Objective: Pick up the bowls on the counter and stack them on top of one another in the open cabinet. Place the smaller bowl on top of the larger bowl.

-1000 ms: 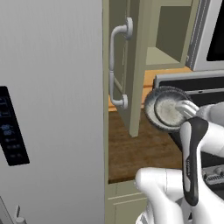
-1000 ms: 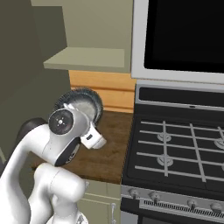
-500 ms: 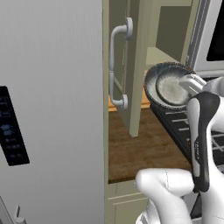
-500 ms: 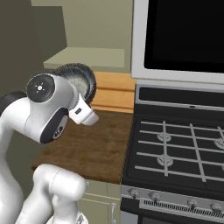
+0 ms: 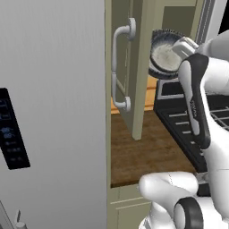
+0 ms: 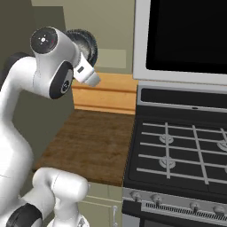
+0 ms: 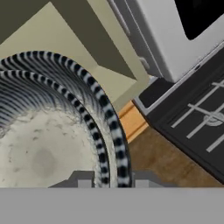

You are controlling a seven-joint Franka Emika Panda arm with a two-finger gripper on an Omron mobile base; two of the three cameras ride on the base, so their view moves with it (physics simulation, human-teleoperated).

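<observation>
Two shallow bowls, the smaller nested in the larger, with dark ribbed outsides and a pale speckled inside, hang in the air, tilted on edge, in front of the open cabinet [image 5: 179,18]. My gripper [image 5: 180,46] is shut on their rims. In the right base view the bowls peek out behind the wrist, level with the cabinet shelf [image 6: 111,58]. In the hand view the bowls are close up, and their rims run between the tips of my gripper [image 7: 111,183]. The brown counter [image 5: 143,152] lies below.
The cabinet door [image 5: 139,76] with its curved handle [image 5: 118,67] stands open just left of the bowls. A grey fridge [image 5: 53,112] rises at the left. The black stove [image 6: 177,155] and the microwave [image 6: 186,35] are to the right.
The arm has lifted the bowls from just above the counter up to the height of the cabinet shelf and closer to the opening. The grip has not changed.
</observation>
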